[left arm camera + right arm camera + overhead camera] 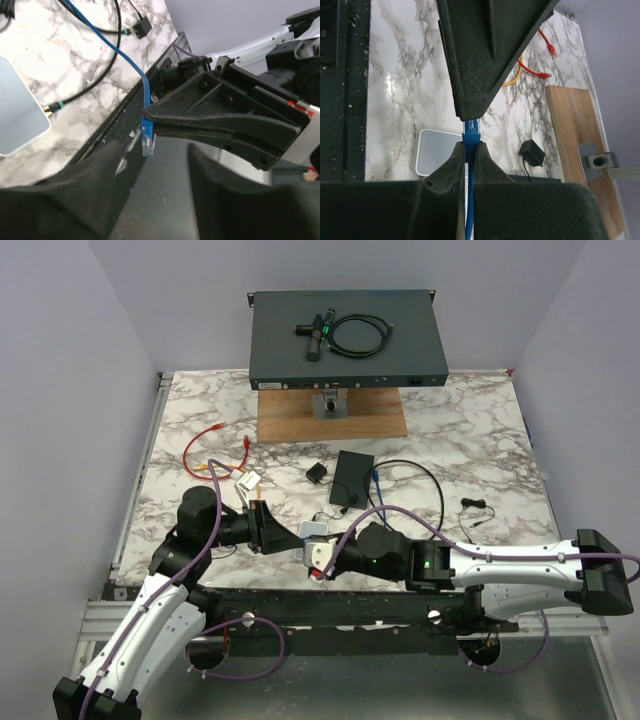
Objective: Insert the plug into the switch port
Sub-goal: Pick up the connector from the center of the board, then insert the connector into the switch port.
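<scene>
Marble table [480, 440]: carries all items. Switch [400, 340]: stands at the far edge, raised above a wooden board [290, 420], port face towards the arms. Both arms: folded low over the near edge, grippers facing each other. Left gripper [160, 200]: released, fingers [75, 200] spread, holding nothing; in the right wrist view one finger tip sits right at the plug tip. Right gripper [469, 147]: clenched on the blue cable [120, 50] directly behind the plug [470, 127]. The plug, clear with a blue boot, projects beyond the right fingertips, above the near table edge, well apart from the switch
</scene>
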`<state>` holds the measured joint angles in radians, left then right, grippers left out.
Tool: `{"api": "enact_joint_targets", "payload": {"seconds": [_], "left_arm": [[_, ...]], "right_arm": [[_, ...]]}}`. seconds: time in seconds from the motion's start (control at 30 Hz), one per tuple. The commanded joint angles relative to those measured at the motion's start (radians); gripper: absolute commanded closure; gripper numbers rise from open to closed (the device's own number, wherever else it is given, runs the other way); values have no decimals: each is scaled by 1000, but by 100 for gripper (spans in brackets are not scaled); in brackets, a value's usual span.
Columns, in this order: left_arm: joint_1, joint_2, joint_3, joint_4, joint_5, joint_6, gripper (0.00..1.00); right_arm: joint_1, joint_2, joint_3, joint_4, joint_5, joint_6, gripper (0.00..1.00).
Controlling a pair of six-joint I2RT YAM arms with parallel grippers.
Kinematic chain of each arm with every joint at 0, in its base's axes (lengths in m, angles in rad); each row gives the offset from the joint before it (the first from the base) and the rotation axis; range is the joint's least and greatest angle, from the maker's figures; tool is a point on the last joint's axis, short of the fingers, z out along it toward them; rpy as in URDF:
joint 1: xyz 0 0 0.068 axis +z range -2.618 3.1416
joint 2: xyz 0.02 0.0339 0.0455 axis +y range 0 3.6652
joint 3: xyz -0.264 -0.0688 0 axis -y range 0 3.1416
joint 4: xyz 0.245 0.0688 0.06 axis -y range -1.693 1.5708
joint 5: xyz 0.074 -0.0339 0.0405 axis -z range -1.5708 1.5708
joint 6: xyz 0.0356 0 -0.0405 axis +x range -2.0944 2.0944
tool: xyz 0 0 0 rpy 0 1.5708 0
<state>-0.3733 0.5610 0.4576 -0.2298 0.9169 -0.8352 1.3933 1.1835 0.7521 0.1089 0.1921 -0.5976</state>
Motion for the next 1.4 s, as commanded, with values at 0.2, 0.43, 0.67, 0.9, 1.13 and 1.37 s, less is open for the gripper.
{"api": "enact_joint_targets", "payload": {"seconds": [0.2,0.43,0.67,0.9,1.13,1.37], "left_arm": [[6,-19,25,-90,-190,88,22],[5,-8,8,-111,-327,108,22],[4,1,-48,-57,-426,82,25],[-4,37,-128,40,-495,44,27],[-45,115,-175,137,-584,41,30],[-60,221,-192,224,-591,55,34]], "right_arm": [[6,-2,24,-178,192,98,99],[3,-28,-40,-225,326,153,99],[-39,55,-49,-288,318,215,99],[-112,154,-42,-289,247,227,99],[-170,255,-34,-235,184,244,99],[-201,290,-58,-160,99,259,99]]}}
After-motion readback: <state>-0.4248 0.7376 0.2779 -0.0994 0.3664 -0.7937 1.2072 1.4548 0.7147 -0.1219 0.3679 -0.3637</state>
